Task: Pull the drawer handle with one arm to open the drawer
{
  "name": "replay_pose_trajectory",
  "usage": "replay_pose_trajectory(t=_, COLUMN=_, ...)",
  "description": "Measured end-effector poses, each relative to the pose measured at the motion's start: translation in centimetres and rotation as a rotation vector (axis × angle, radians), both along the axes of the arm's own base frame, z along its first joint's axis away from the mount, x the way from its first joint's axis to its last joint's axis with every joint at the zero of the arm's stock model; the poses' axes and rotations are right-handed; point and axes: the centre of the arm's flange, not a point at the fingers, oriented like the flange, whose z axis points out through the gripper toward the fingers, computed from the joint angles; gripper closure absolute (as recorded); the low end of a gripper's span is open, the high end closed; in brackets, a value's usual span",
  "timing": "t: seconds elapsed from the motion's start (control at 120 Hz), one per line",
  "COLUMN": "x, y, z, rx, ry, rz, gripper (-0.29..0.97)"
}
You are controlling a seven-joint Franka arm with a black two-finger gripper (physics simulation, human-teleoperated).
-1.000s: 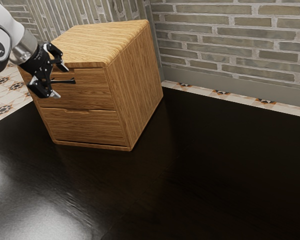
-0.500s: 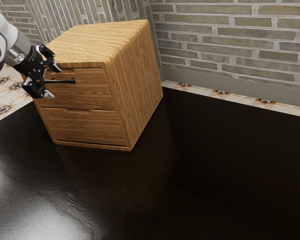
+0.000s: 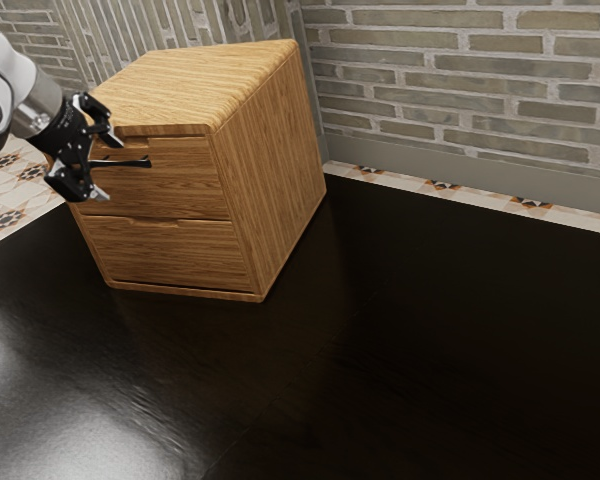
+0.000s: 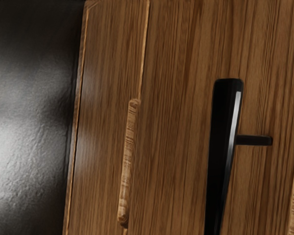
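The end effector (image 3: 110,168) is at the far left of the scene, released, with its two fingers spread wide, one above and one below the left end of the black drawer handle (image 3: 132,161). That handle sits on the upper drawer (image 3: 175,182) of a wooden cabinet (image 3: 265,150), which stands on the dark glossy desk (image 3: 380,350). The upper drawer's front lies in line with the lower drawer (image 3: 170,250). In the wrist view the handle (image 4: 224,156) is just ahead of the hand, beside the lower drawer's wooden pull (image 4: 126,161).

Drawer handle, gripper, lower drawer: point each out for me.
drawer handle (image 3: 132,161), exterior view, on the black bar.
gripper (image 3: 110,168), exterior view, midway between fingertips.
lower drawer (image 3: 170,250), exterior view, front panel's middle.
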Motion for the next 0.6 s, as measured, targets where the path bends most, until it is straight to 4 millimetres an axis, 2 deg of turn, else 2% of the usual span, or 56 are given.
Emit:
replay_pose_trajectory(t=0.083, x=-0.1, y=0.35, z=-0.72, rx=-0.002, ry=0.004, rz=0.007, gripper=0.0)
replay_pose_trajectory(t=0.267, x=-0.05, y=0.5, z=-0.93, rx=0.001, ry=-0.005, rz=0.011, gripper=0.01)
replay_pose_trajectory(t=0.6, x=0.24, y=0.11, z=-0.98, rx=0.001, ry=-0.013, rz=0.005, gripper=0.3)
